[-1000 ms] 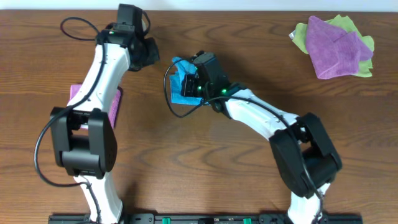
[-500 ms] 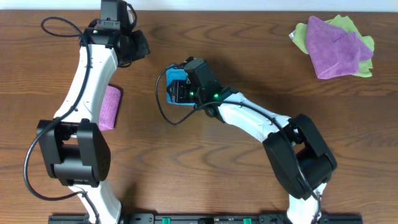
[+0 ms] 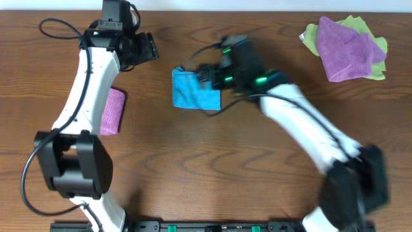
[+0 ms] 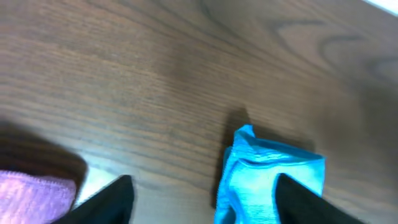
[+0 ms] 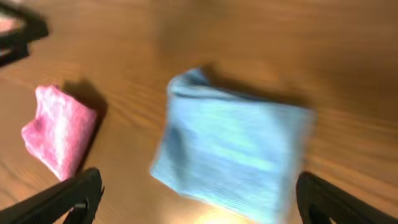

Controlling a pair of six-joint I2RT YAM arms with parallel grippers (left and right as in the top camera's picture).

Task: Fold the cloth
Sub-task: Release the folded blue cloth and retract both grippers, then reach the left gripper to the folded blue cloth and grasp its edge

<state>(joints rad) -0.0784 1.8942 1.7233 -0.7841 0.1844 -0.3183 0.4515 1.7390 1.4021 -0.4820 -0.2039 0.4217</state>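
Note:
The cloth (image 3: 193,90) lies folded into a small turquoise rectangle on the wooden table, left of centre, and nothing holds it. My right gripper (image 3: 211,74) hovers blurred just off its far right corner. In the right wrist view the cloth (image 5: 233,146) fills the space ahead of the right gripper (image 5: 199,199), which is wide open and above it. My left gripper (image 3: 147,48) is up and to the left of the cloth, apart from it. In the left wrist view the left gripper (image 4: 202,202) is open, with the cloth (image 4: 273,171) behind its right finger.
A folded purple-pink cloth (image 3: 112,111) lies beside the left arm, seen also in the right wrist view (image 5: 59,134). A heap of purple and lime-green cloths (image 3: 347,42) sits at the far right corner.
Both grippers have opened. The right gripper let go of the cloth and pulled away to the right. The cloth now lies uncovered on the table.

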